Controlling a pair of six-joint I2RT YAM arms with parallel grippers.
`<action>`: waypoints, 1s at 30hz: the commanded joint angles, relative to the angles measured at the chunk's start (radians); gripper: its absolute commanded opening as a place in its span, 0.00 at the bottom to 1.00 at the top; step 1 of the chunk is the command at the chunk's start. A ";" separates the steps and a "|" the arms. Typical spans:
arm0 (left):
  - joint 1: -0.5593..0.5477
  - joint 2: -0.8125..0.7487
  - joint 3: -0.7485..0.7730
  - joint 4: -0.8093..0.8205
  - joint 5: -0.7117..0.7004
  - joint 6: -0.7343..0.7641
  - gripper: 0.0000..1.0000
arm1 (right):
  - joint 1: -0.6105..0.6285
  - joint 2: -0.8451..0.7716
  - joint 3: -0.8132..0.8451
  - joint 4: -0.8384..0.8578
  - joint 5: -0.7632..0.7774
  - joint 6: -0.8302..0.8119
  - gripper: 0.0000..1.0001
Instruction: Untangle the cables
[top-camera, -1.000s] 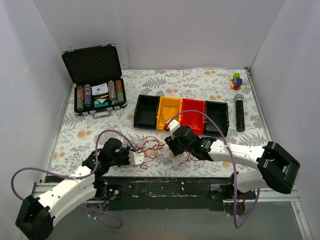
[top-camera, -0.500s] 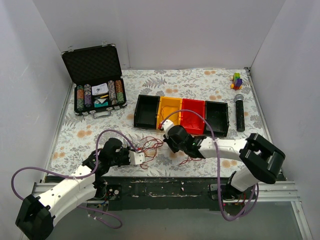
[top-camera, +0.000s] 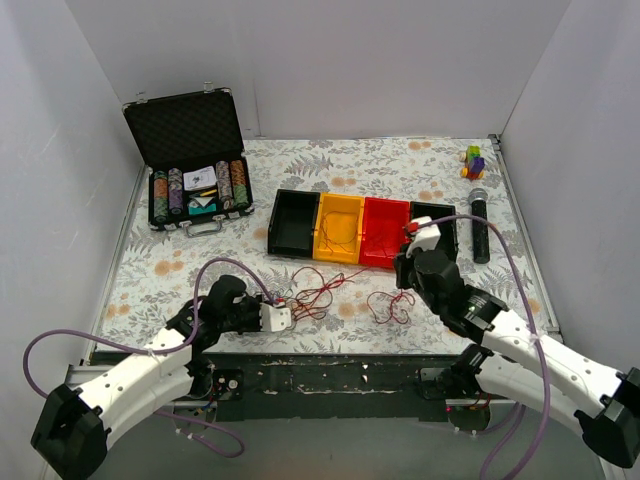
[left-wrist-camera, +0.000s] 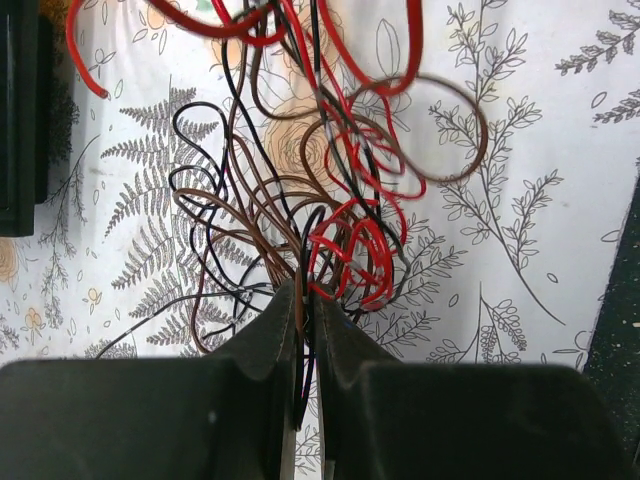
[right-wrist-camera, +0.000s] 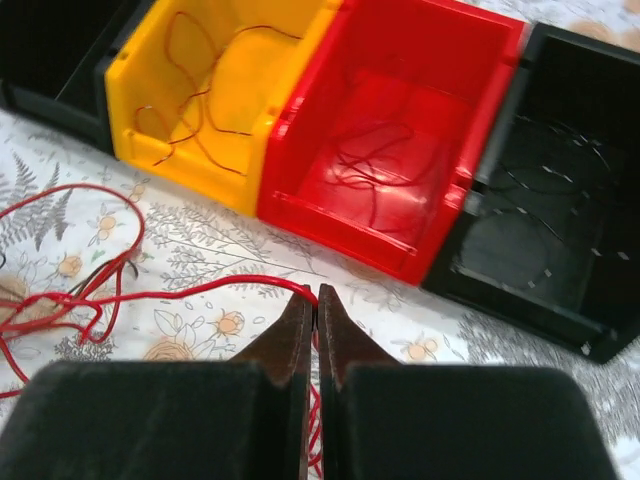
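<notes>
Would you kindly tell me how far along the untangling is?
Done: loose wires lie in the yellow bin, red bin and right black bin. In hand: the left end effector pinches the tangle; the right end effector pinches one red wire. Left: most of that tangle.

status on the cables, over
Left tool shut on tangle of thin red and dark cables. Right tool shut on one red strand. Nothing blocking.

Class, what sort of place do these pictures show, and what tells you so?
Probably a robot test cell: plain white walls box in a floral-covered table, with staged props like a poker chip case and coloured bins.
</notes>
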 joint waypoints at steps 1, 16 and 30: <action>-0.002 0.011 0.009 -0.066 0.005 0.024 0.00 | -0.046 -0.102 0.074 -0.189 0.208 0.138 0.01; -0.003 -0.025 -0.042 -0.130 -0.030 0.090 0.00 | -0.253 -0.180 0.365 -0.402 0.561 0.219 0.01; -0.003 -0.003 0.000 -0.049 -0.091 -0.020 0.00 | -0.267 -0.168 0.410 -0.290 0.325 0.178 0.01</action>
